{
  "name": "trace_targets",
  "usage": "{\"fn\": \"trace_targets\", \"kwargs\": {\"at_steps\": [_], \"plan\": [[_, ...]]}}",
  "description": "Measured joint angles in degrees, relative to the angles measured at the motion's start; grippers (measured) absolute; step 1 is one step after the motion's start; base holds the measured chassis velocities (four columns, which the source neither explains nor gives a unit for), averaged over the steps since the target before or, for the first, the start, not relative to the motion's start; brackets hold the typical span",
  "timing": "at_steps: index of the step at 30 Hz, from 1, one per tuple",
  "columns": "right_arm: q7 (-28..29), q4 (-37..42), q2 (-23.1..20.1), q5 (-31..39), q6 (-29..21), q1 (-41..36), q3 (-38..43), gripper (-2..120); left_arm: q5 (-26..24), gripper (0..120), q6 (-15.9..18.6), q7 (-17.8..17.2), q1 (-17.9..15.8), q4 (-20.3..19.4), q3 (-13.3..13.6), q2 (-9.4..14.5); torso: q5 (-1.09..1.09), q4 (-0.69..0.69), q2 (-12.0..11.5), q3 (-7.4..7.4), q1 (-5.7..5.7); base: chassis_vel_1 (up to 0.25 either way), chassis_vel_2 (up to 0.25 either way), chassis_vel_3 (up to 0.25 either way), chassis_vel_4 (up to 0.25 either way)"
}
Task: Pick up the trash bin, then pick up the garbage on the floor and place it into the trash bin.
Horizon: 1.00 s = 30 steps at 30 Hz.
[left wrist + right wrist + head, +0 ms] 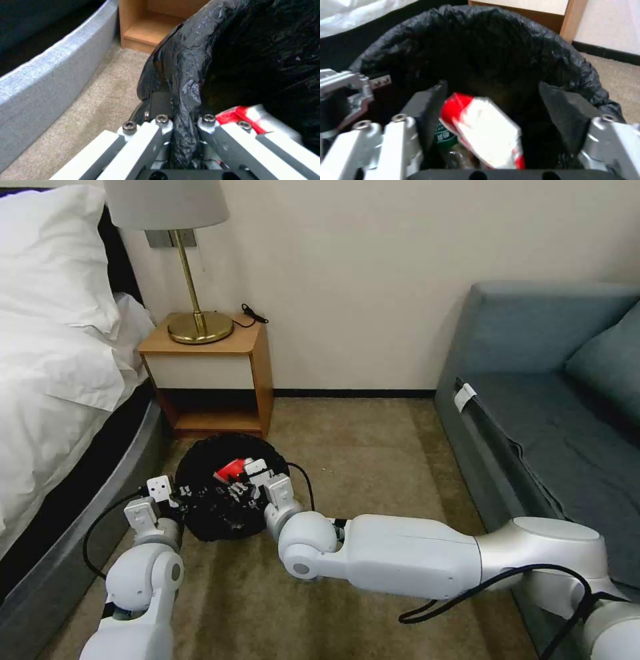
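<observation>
1. Where the left gripper [185,117] met the trash bin [207,513], its fingers were clenched on a fold of the black liner [186,75] at the bin's rim, with the plastic bunched between the two pads.
2. The right gripper [500,110] was positioned over the mouth of the bin with its jaws spread wide; nothing was clamped between them.
3. A red-and-white wrapper [483,130] lay between the open right fingers [426,105] but touched neither pad visibly; whether it was falling or resting on the contents could not be determined.
4. Below the wrapper, inside the liner, part of a green label [444,136] was visible on a clear item.
5. In the head view, the bin was held up off the beige carpet [373,460], directly before the wooden nightstand [220,373], with the left gripper on its left rim and the right gripper over its opening.
6. The red wrapper showed inside the bin's black interior in that view as well.
7. A bed [60,380] with white linen stood on the left of the bin; its grey frame [50,77] ran close beside the left gripper.
8. A brass lamp [193,280] stood on the nightstand.
9. A blue-grey sofa [547,400] occupied the right side, well apart from the bin.
</observation>
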Motion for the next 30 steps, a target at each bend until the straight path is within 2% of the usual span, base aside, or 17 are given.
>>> {"fn": "trace_targets", "kwargs": {"at_steps": [1, 5, 9, 12, 19, 21, 25, 30], "plan": [[0.0, 0.0, 0.0, 0.0, 0.0, 0.0, 0.0, 75, 0.0, 3, 0.0, 0.0, 0.0, 0.0, 0.0, 0.0, 0.0, 0.0, 0.0, 0.0, 0.0, 0.0, 0.0, 0.0, 0.0], [-0.51, 0.48, -0.29, -1.0, -0.08, 0.6, -0.68, 92, -0.06, 3, 0.06, -0.03, 0.09, -0.22, 0.02, -0.22, 0.0, 0.0, 0.0, 0.0, 0.0, 0.0, 0.0, 0.0, 0.0], [0.39, 0.96, -0.74, -2.57, 0.13, 0.67, 1.39, 99, -1.03, 3, 0.29, -0.45, 0.55, -0.23, 0.03, -0.29, 0.0, 0.01, 0.0, 0.0, 0.0, 0.0, 0.0, 0.0, 0.0], [0.5, 1.68, -1.78, -3.08, 0.17, 0.95, 3.46, 100, -2.88, 3, 0.69, -1.47, 0.85, -0.19, 0.12, -0.31, 0.0, 0.01, 0.0, 0.0, 0.0, 0.0, 0.0, 0.0, 0.0], [0.87, 3.95, -5.51, -3.19, 0.2, 1.88, 8.07, 100, -13.16, 3, 4.14, -7.91, 1.36, 0.09, 0.76, -0.8, 0.01, -0.01, 0.0, 0.0, 0.0, 0.0, 0.0, 0.0, 0.0], [0.93, 4.13, -5.74, -3.24, 0.22, 1.76, 8.35, 99, -14.22, 3, 4.38, -8.5, 1.37, 0.32, 0.76, -0.85, 0.01, 0.0, 0.0, 0.0, 0.0, 0.0, 0.0, 0.0, 0.0], [1.02, 4.64, -6.8, -4.02, 0.26, 0.52, 9.33, 98, -19.59, 3, 6.01, -11.24, 1.35, 2.26, 0.56, -0.92, 0.01, -0.01, 0.0, 0.0, 0.0, 0.0, 0.0, 0.0, 0.0], [0.96, 4.66, -7.34, -4.84, 0.36, -0.87, 10.08, 97, -22.67, 3, 7.37, -13.04, 0.6, 5.5, 0.01, -0.53, 0.02, 0.01, 0.0, -0.01, 0.0, 0.0, 0.0, 0.0, 0.0]]}}
